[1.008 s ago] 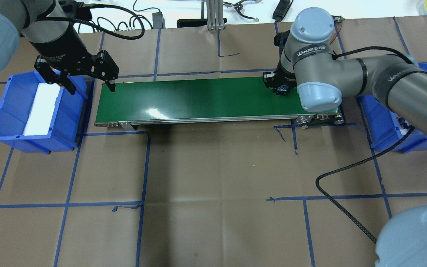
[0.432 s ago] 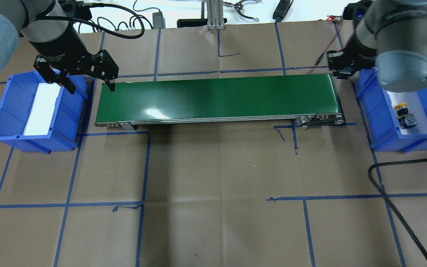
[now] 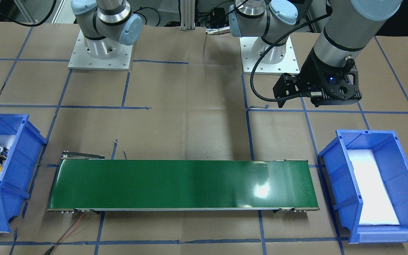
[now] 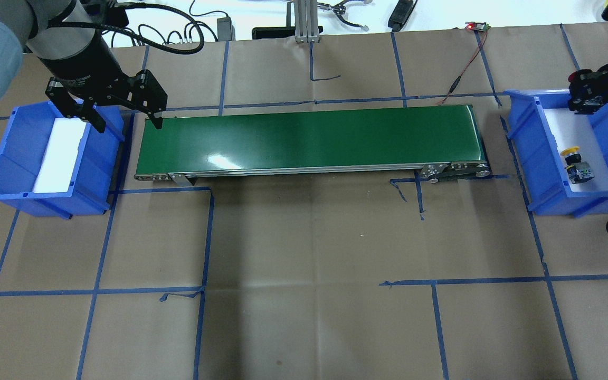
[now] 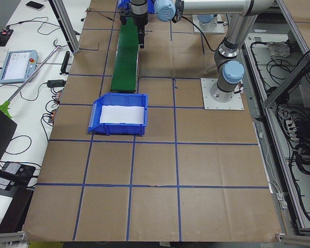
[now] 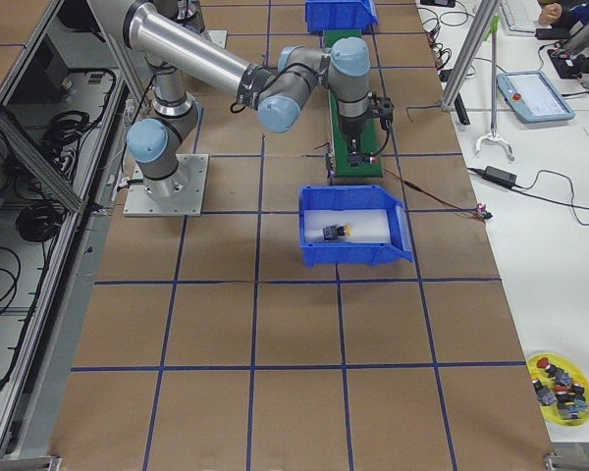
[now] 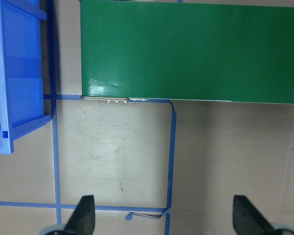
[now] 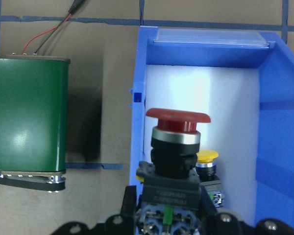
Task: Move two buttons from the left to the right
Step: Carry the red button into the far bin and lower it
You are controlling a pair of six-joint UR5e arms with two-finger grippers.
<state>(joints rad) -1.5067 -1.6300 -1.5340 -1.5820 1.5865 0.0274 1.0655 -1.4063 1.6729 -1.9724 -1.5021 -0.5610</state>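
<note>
Red button [image 8: 178,142]: clamped in the right gripper [image 4: 589,99], whose jaws are closed on its grey rear block. It hangs above the right bin [image 4: 521,145], just inside the bin wall at frame left of the right wrist view.
Red button axis: runs up the frame in the right wrist view, cap toward the bin's end wall at the top, block toward the gripper. Whether it is level or tipped, I cannot tell.
Yellow button [image 8: 206,161]: lower down, on the bin's white liner, showing just past the red body at lower right of centre.
Yellow button axis: on its side. In the overhead view the cap is to the upper left and the block to the lower right, roughly along the bin's length.
Relation for the drop: red looks nearly above yellow, so a release here would likely land on or against it. A small shift toward the top of the wrist frame should give it its own patch of liner.
Nearer arm: the right.
Belt [image 4: 309,137]: left of the right bin in the overhead view.
Left gripper [image 4: 129,122]: upper left of the overhead frame, jaws wide apart, holding nothing. It is over the worktop [image 7: 112,161], beside the belt's long edge, near its left end.
</note>
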